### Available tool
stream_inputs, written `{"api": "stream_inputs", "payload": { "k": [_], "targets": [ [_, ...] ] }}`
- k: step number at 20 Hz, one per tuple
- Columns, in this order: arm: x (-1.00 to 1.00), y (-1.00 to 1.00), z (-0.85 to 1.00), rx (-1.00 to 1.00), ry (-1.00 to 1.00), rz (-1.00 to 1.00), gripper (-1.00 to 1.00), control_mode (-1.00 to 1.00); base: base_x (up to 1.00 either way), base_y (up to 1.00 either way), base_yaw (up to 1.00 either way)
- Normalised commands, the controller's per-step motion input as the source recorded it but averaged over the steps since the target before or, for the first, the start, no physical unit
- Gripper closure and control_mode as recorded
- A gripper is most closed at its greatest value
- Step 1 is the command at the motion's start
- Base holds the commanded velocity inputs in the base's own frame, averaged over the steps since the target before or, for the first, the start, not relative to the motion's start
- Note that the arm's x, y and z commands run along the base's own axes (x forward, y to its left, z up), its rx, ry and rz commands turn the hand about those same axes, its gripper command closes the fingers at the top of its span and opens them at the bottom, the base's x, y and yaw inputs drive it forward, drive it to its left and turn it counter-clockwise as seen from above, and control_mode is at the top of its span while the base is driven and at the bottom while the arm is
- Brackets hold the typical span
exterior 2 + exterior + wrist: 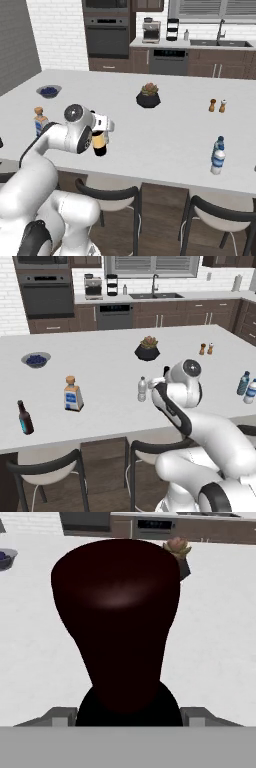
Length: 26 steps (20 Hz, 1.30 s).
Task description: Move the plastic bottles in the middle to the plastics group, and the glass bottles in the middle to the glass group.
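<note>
A brown-cabinet kitchen with a white brick wall backs a broad, smooth white desk (110, 376). The end effector (128, 717) is closed on the wine bottle (117, 612), with a grey fingertip pressed to each flank.

The hand view brings that glass close. It is a glossy maroon so dark it is nearly black, rounded and broad at the far end and tapering towards the fingers, so there its long axis runs away from the lens. The right base view adds the yellow-orange label, a band just under the white hand with dark glass below it. What shows of the bottle there runs up and down. I cannot tell whether its foot touches the desk.

The left base view lays out the neighbours. A plain greyish clear bottle (142, 389) with a white cap stands upright just left of the end effector. The squat clear bottle (73, 394), with a tan cork and a blue-white label, is well off to the left, and the small brown bottle (25, 417) is further left again. Far to the right, the teal-blue bottle (243, 383) and the blue-labelled clear bottle (250, 392) stand upright, close together. Beyond the end effector sits a spiky succulent (148, 349) in a faceted black pot
</note>
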Motion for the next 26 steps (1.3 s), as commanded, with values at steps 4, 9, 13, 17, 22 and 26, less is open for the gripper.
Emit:
{"api": "stream_inputs", "payload": {
  "k": [4,9,13,17,22,26],
  "targets": [
    [0.08,0.95,0.18,0.00,0.00,0.16,1.00,-1.00,0.00,0.00,0.00],
    [0.16,1.00,0.01,0.00,0.00,0.21,1.00,-1.00,0.00,0.00,0.00],
    [0.38,0.95,0.00,0.00,0.00,0.18,1.00,-1.00,0.00,0.00,0.00],
    [0.58,0.86,0.00,0.00,0.00,0.10,1.00,-1.00,0.00,0.00,0.00],
    [0.70,0.43,-0.03,-0.01,0.00,0.01,1.00,-1.00,0.00,0.00,0.00],
    [0.52,0.05,0.00,0.00,0.00,0.00,1.00,-1.00,0.00,0.00,0.00]
  ]
}}
